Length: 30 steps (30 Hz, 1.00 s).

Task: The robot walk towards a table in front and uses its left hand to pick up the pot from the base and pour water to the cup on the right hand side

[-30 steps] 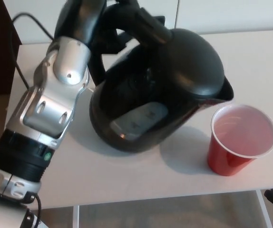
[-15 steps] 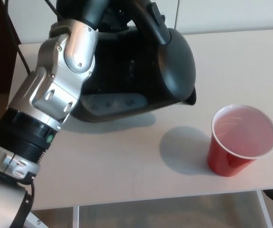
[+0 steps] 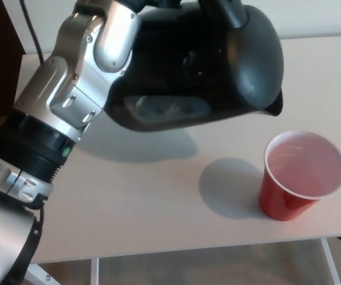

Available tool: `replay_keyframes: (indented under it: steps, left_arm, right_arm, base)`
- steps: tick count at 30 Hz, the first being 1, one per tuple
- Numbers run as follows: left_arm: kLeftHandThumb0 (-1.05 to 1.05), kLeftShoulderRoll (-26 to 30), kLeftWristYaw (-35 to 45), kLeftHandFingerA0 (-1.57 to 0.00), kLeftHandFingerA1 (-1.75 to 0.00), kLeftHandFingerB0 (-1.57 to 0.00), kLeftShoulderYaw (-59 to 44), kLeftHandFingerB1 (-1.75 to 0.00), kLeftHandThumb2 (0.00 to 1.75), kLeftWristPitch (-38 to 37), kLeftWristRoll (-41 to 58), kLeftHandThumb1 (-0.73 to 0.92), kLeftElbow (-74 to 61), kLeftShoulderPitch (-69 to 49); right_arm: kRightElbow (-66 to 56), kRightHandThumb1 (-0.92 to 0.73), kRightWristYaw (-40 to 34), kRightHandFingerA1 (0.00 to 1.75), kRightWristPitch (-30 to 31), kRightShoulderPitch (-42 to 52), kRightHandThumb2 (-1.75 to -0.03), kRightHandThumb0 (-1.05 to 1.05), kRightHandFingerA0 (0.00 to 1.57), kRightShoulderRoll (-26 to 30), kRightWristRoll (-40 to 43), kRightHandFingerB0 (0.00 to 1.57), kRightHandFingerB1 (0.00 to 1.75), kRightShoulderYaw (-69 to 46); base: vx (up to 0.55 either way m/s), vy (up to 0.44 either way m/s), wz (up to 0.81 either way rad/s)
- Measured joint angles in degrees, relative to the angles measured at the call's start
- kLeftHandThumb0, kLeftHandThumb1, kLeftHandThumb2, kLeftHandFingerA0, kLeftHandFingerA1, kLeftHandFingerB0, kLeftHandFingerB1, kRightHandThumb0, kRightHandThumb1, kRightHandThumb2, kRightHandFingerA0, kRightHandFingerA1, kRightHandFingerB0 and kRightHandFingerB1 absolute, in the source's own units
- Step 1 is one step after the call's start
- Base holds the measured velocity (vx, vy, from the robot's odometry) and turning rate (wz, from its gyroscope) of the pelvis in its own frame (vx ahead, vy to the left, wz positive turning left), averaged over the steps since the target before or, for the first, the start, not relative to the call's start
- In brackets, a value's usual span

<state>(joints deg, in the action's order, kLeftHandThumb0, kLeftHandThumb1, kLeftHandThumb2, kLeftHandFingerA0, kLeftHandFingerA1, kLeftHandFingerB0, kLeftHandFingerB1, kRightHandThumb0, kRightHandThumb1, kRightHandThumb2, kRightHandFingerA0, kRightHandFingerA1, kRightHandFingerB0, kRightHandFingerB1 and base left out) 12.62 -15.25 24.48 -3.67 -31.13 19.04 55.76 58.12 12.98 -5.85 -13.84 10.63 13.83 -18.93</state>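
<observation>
Black pot [image 3: 218, 65], held up off the pale surface [image 3: 158, 202] and tilted, spout [image 3: 273, 107] pointing right and down toward the red cup [image 3: 301, 175]. Spout up and to the left of the cup's rim, apart from it, not over the opening. Grey window panel [image 3: 167, 108] low on the pot's side, facing the camera. Shadow of the pot [image 3: 141, 142] cast on the surface below, a second rounder shadow [image 3: 227, 187] just left of the cup.

Left arm [image 3: 63, 113], silver with a black cuff, rising from the lower left to the pot's back. Left robot hand [image 3: 152, 6] at the top edge, by the handle [image 3: 230, 10], mostly cut off by the frame and hidden behind the pot; cannot tell how its fingers sit, though the pot hangs from that arm alone. Right robot hand barely in view at the lower right edge.

Cup upright near the surface's front right edge, pale inside, too washed out to tell any liquid level. Dark cable [image 3: 32, 29] at the upper left.
</observation>
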Motion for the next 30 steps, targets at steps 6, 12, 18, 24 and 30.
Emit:
replay_keyframes:
  steps: [6, 12, 18, 24, 30]
  left_arm:
    - [-0.12, -1.2, 0.0, -0.9, -1.75, -0.65, -0.1, -1.67, 0.57, -1.3, -2.3, 0.53, -1.1, 1.0]
    - [-0.13, -1.8, 0.0, -0.92, -1.75, -0.73, -0.3, -1.57, 0.56, -2.0, -4.2, 0.5, -1.8, 2.5]
    - [-0.11, -2.3, 0.0, -0.88, -1.75, -0.6, -0.5, -1.75, 0.61, -2.1, -5.4, 0.53, -2.5, 2.8]
    - [-0.12, -2.8, -0.1, -0.84, -1.75, -0.61, 0.1, -1.75, 0.58, -3.5, -6.9, 0.54, -2.4, 2.8]
    - [-0.17, -2.8, -0.8, -0.87, -1.75, -0.74, 1.4, -1.56, 0.59, -6.2, -9.1, 0.54, -1.7, 2.9]
  right_arm:
    - [0.6, -0.65, 0.0, 0.57, 0.0, -0.4, -0.58, -0.19, 0.47, 0.3, 0.0, 0.35, 0.5, 0.0]
    - [0.8, -0.57, 0.1, 0.6, 0.0, -0.5, -0.7, -0.28, 0.44, 0.6, -0.1, 0.35, 0.54, 0.3]
    - [1.0, -0.63, 0.1, 0.55, 0.0, -0.5, -0.58, -0.2, 0.46, 0.6, -0.2, 0.37, 0.51, 0.6]
    - [1.2, -0.63, 0.1, 0.55, 0.0, -0.7, -0.58, -0.2, 0.48, 0.6, -0.2, 0.38, 0.51, 0.6]
    - [1.2, -0.62, 0.0, 0.56, 0.0, -0.8, -0.58, -0.23, 0.48, 0.6, -0.2, 0.38, 0.52, 0.6]
  base:
    - [0.0, 0.0, 0.0]
    - [0.0, 0.0, 0.0]
    - [0.0, 0.0, 0.0]
    - [0.0, 0.0, 0.0]
    - [0.0, 0.0, 0.0]
